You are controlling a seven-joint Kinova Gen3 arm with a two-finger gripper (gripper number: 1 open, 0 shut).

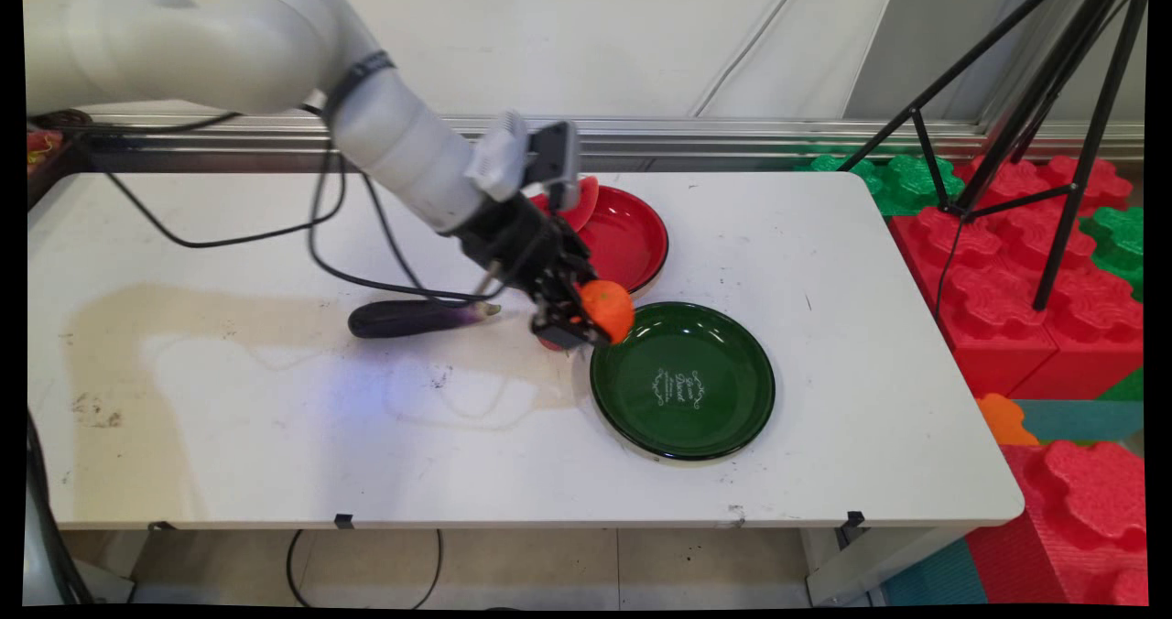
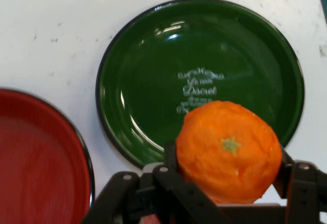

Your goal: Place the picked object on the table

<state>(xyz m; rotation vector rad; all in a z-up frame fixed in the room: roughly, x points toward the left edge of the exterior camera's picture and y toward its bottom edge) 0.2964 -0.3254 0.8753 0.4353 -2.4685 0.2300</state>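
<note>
Fingers (image 2: 171,163) pinching round orange toy fruit (image 2: 228,151) from both sides, black two-finger gripper (image 1: 575,319) holding it off table above near rim of glossy green round plate (image 1: 723,418). Red round plate (image 1: 632,234) just beside; dark purple eggplant (image 1: 412,317) lying on white table (image 1: 275,436) left of gripper.

On the white tabletop (image 1: 275,436) a round green enamel plate (image 1: 683,380) lies toward the near right, and a round red plate (image 1: 615,234) sits just behind it to the left, near but apart. The black two-finger gripper (image 1: 586,319) holds a round orange fruit (image 1: 607,309) above the green plate's far-left rim. A dark purple aubergine (image 1: 412,317) lies left of the gripper.
</note>
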